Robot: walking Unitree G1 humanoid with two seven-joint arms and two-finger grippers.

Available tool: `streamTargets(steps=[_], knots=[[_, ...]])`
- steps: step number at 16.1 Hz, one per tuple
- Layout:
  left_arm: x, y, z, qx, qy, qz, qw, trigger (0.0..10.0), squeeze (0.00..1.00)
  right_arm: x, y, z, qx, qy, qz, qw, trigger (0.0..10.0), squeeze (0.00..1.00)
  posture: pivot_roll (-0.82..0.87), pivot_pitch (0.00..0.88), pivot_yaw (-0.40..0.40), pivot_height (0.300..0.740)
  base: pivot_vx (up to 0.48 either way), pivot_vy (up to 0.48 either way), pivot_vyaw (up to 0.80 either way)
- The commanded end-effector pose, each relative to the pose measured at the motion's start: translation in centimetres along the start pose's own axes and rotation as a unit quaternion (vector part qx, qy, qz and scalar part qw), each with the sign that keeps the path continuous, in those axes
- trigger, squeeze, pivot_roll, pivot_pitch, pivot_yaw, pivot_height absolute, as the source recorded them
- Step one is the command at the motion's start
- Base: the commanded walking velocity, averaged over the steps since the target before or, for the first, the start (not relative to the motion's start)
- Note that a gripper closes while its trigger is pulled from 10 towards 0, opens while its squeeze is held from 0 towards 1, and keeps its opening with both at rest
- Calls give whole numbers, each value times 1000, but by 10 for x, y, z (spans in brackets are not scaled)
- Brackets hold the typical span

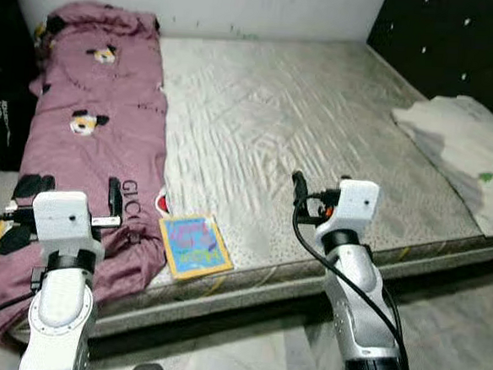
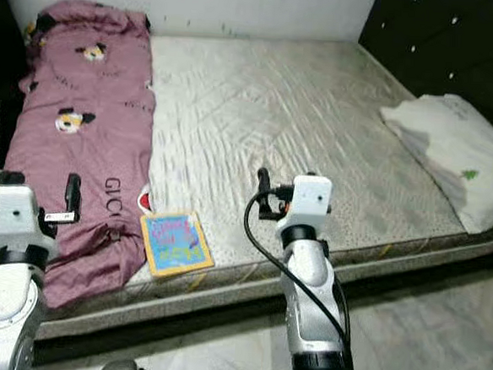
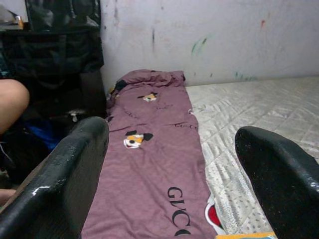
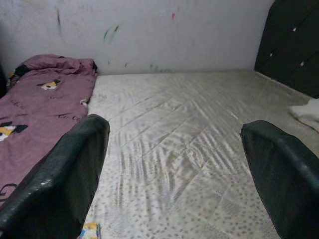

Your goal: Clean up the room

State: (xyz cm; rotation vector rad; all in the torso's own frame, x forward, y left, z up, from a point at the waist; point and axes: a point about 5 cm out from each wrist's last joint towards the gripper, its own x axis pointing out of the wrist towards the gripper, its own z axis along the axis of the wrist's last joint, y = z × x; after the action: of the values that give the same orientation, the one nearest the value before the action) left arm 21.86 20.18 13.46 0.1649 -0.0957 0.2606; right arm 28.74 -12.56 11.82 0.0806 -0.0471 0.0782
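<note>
The robot stands at the long side of the bed [image 1: 318, 131], both arms raised over it, so this looks like the approach step: nothing is picked up yet. The left end effector [image 3: 174, 169] hangs over the purple blanket [image 1: 97, 149], its 2 fingers spread wide and empty; the right end effector [image 4: 174, 169] is over the bare mattress, likewise wide open and holding nothing. A colourful book [image 1: 195, 246] lies flat near the bed's near edge, just beside the blanket and between the 2 arms. A white pillow [image 1: 465, 149] rests at the right side. The next move probably calls for lowering 1 end effector onto the book's edge, or taking up the blanket to fold it.
</note>
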Motion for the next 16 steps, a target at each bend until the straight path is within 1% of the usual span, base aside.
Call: streamTargets(steps=[1, 2, 3, 5, 7, 10, 11, 13, 16], knots=[[1, -2, -1, 3, 6, -8, 1000, 10000, 0, -2, -8, -3, 4, 14, -25, 1000, 10000, 0, 118, 0, -55, 740, 0, 0, 0], [2, -3, -2, 3, 8, -13, 1000, 10000, 0, -1, -8, -8, 22, 31, -22, 999, 10000, 0, 118, 0, -56, 740, 0, 0, 0], [1, -6, 0, 8, 0, -24, 1000, 10000, 0, -1, -7, -7, 18, 30, -18, 999, 10000, 0, 119, 0, -58, 740, 0, 0, 0], [2, -7, 0, -5, 4, -25, 1000, 10000, 0, -1, -5, -9, 13, 35, -11, 999, 10000, 0, 119, 0, -60, 740, 0, 0, 0], [3, -9, 0, -10, 5, -33, 999, 10000, 0, 0, -5, -10, 16, 38, -11, 999, 10000, 0, 116, 0, -62, 740, 0, 0, -800], [6, -20, 2, -12, 10, -61, 998, 10000, 0, 1, -6, -10, 14, 45, -9, 999, 10000, 0, 112, 0, -69, 740, 0, 0, -800], [6, -21, 3, -20, 7, -66, 998, 10000, 0, 1, -6, -10, 14, 46, -9, 999, 10000, 0, 112, 0, -69, 740, 0, 0, -800], [6, -19, 4, -28, 6, -60, 998, 10000, 0, 2, -6, -10, 15, 47, -10, 999, 10000, 0, 112, 0, -67, 740, 0, 0, -800], [6, -20, 6, -33, 5, -62, 998, 10000, 0, 2, -5, -10, 15, 47, -8, 999, 10000, 0, 110, 0, -71, 740, 0, 0, 0]])
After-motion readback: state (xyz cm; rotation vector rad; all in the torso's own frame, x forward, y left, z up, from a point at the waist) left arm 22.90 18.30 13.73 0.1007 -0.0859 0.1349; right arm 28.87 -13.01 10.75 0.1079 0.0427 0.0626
